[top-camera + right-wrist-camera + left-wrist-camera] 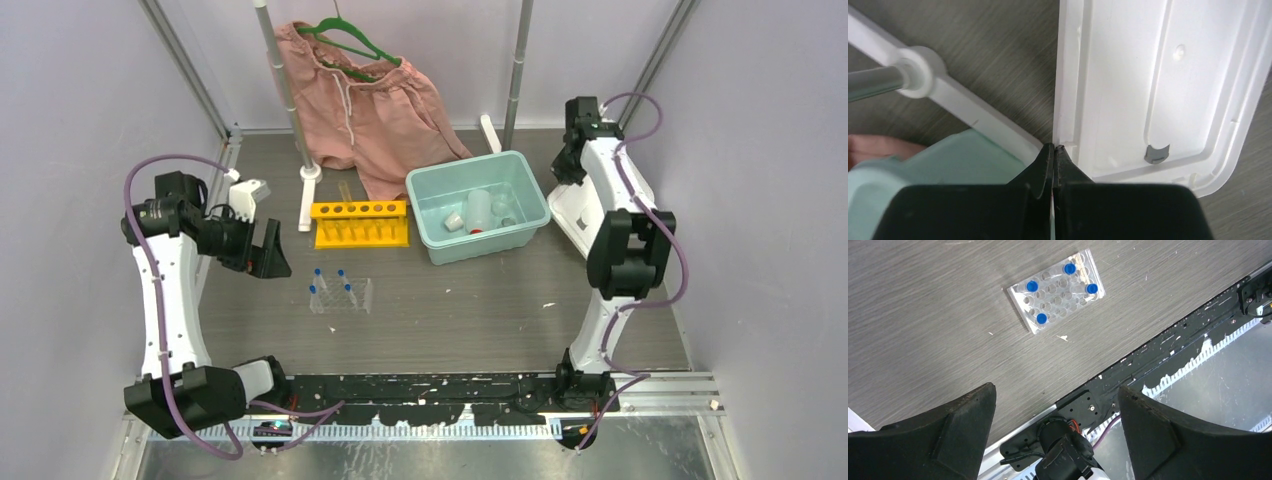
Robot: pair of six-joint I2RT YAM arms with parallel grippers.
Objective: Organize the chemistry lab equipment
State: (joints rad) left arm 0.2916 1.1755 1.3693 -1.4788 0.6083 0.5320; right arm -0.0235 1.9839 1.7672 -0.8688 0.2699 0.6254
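Observation:
A clear rack holds several blue-capped vials at the front left of the table. Behind it lies a yellow rack with a glass tube standing in it. A white squeeze bottle and a tiny white cup lie inside a teal bin. My left gripper hangs open and empty, left of the clear rack. My right gripper is shut, its tips at the edge of a white lid.
Pink shorts hang on a green hanger from a white stand at the back. The stand's white foot runs between the teal bin and the lid. Walls close in on both sides.

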